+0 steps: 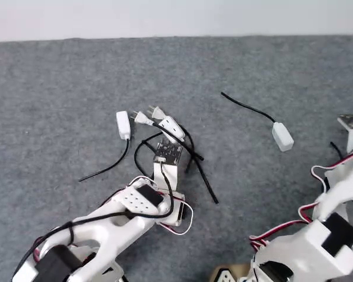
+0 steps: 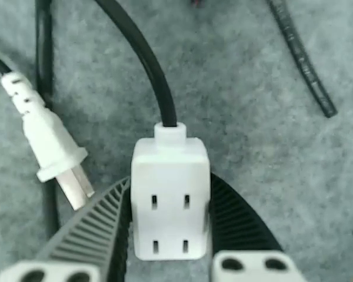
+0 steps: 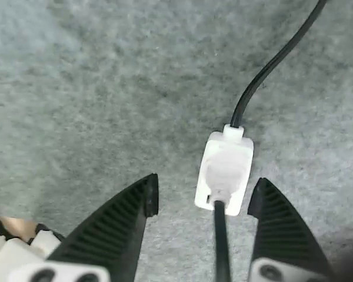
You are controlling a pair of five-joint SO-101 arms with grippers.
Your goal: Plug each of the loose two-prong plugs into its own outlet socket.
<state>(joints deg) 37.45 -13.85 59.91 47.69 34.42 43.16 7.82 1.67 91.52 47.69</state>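
My left gripper (image 2: 170, 185) is shut on a white outlet socket (image 2: 170, 226), one finger on each side, slots facing the camera and its black cord leading away. A loose white two-prong plug (image 2: 50, 141) lies just beside it on the carpet. In the high view this gripper (image 1: 167, 147) sits at a tangle of black cords, with two plugs (image 1: 142, 118) (image 1: 167, 124) and another socket (image 1: 123, 124) just beyond. My right gripper (image 3: 206, 182) is open above the carpet, and a third white socket (image 3: 225, 167) shows between its fingers. From above, that socket (image 1: 282, 136) is hidden under the right arm.
Grey carpet (image 1: 59, 88) covers the whole table up to a pale wall at the back. Black cords (image 1: 200, 170) loop and cross around the left gripper. A dark cord (image 3: 219, 241) runs close in front of the right wrist camera. Open carpet lies between the two arms.
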